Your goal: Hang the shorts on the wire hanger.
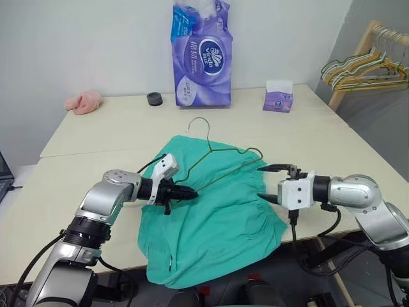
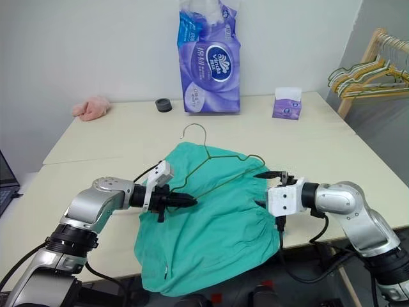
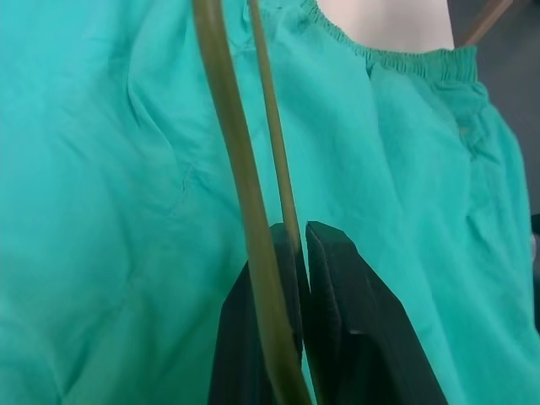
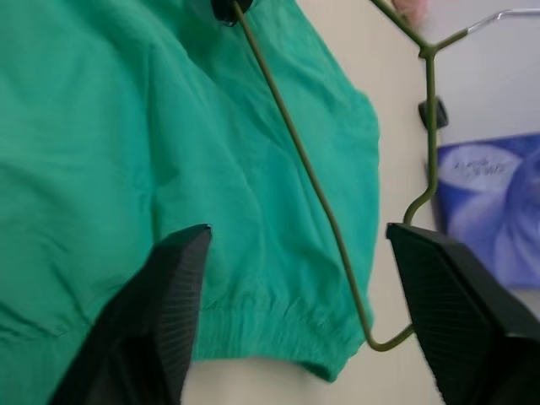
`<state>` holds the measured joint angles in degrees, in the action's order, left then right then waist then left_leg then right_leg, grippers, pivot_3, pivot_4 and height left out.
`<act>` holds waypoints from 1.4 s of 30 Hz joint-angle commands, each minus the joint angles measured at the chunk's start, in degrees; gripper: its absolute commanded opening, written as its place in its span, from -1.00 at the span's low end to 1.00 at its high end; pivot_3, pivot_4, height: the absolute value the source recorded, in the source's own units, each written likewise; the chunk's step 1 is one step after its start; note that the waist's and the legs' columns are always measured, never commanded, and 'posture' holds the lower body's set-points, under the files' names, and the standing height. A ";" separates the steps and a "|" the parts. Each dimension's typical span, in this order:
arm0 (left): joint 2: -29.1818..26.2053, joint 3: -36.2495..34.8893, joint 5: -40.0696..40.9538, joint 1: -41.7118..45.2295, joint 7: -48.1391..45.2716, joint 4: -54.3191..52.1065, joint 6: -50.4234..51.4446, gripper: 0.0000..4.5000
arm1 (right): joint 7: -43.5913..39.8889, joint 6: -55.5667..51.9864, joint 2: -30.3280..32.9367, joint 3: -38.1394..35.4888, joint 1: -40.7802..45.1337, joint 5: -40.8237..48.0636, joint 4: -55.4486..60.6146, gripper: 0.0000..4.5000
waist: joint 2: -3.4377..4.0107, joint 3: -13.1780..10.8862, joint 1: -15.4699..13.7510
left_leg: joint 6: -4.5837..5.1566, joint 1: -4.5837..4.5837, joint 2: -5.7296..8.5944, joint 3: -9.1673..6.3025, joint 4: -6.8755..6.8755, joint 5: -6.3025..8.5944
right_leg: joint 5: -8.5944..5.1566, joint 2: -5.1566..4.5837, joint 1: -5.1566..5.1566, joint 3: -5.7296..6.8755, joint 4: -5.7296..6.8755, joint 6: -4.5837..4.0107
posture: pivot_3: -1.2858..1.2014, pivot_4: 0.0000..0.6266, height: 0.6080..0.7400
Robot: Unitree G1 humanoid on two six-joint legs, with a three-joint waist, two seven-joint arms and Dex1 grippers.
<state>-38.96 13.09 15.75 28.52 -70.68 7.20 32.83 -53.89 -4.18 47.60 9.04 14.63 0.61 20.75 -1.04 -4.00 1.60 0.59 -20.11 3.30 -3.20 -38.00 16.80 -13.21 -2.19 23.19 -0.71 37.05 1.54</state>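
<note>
The teal-green shorts (image 1: 217, 224) lie spread on the table's front edge, one part hanging over it. Held in the air above them is the thin olive wire hanger (image 1: 217, 150), its hook pointing toward the far side. My left gripper (image 1: 192, 191) is shut on the hanger's wire at its left corner; the left wrist view shows the wire (image 3: 236, 152) pinched between the black fingers (image 3: 337, 287). My right gripper (image 1: 270, 183) stands open just beside the shorts' gathered waistband at the right. Its wide-apart fingers (image 4: 169, 278) frame the hanger's right corner (image 4: 380, 342) without touching it.
Along the far side of the beige table (image 1: 96, 134) sit a pink cloth lump (image 1: 84, 101), a black roll (image 1: 154, 98), a tall purple tissue pack (image 1: 201, 54) and a small tissue box (image 1: 278, 96). A wooden rack with several hangers (image 1: 370, 64) stands at the far right.
</note>
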 commanded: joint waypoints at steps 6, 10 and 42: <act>-4.91 4.19 -8.70 2.99 -4.09 -5.37 -16.77 -1.00 | 1.23 -30.33 1.61 -7.91 3.18 13.79 11.27 0.60 | 0.05 -0.04 -0.05 | 0.02 0.00 -0.02 0.00 0.03 0.02 | -0.01 -0.02 0.01 0.02 -0.05 -0.01 | -0.03 -0.85 1.00; -3.72 4.76 -8.98 4.60 -4.75 -7.20 -17.86 -1.00 | 1.37 -38.24 2.85 -4.76 3.67 14.41 12.99 0.60 | 0.00 -0.08 -0.09 | 0.08 -0.08 -0.01 -0.01 -0.03 0.06 | -0.01 -0.03 0.01 0.06 -0.06 0.03 | -0.03 -0.86 1.00; -2.24 5.57 -10.27 4.00 -5.31 -12.03 -19.12 -1.00 | -2.77 -47.96 4.89 9.86 11.38 13.60 10.77 -0.99 | 0.00 -0.09 0.18 | 0.10 -0.15 -0.01 0.00 -0.08 0.07 | -0.04 -0.02 0.08 0.07 -0.07 0.15 | -0.03 -0.88 1.00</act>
<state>-42.33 19.79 4.33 31.77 -77.09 -3.37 13.48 -56.34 -52.09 52.07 19.20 25.48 13.79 29.43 -1.05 -4.09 1.78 0.69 -20.27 3.29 -3.20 -38.08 16.86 -13.25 -2.21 23.26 -0.64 36.98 1.70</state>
